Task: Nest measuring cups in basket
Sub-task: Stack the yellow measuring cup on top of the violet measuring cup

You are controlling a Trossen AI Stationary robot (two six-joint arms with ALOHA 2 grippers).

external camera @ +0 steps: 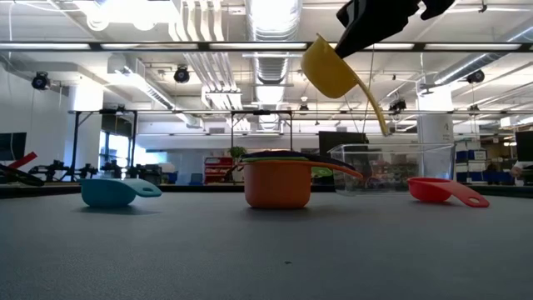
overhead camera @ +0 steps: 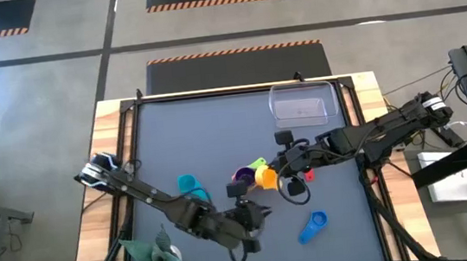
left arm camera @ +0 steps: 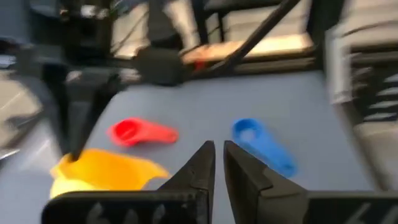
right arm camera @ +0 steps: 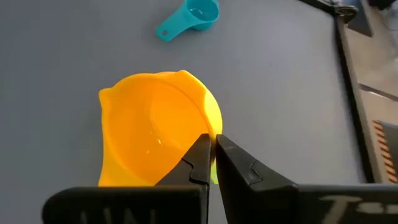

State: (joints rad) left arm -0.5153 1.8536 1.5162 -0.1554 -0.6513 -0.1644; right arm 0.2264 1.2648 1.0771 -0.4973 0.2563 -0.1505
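Note:
My right gripper (overhead camera: 275,176) is shut on the yellow cup (external camera: 329,71), which hangs high over the table. Just left of it stands the orange cup (external camera: 277,185) with the purple cup (overhead camera: 240,177) and the green cup (overhead camera: 257,164) nested inside. The teal cup (overhead camera: 189,185), red cup (overhead camera: 309,175) and blue cup (overhead camera: 313,225) each rest on the table mat. The clear basket (overhead camera: 303,104) sits near the far edge. My left gripper (overhead camera: 261,214) is shut, holds nothing, and hovers near the stack, pointing right. My right gripper (right arm camera: 212,149) pinches the yellow cup's wall at its rim (right arm camera: 205,127), one finger inside the bowl and one outside. The fingers come slanting down from the table's right. The cup is lifted clear and tilted, with its handle (external camera: 376,108) hanging down.
A small artificial plant (overhead camera: 153,256) stands at the near left corner beside the left arm. The mat (overhead camera: 208,133) is bare on its far left part. Wooden table edges border both sides.

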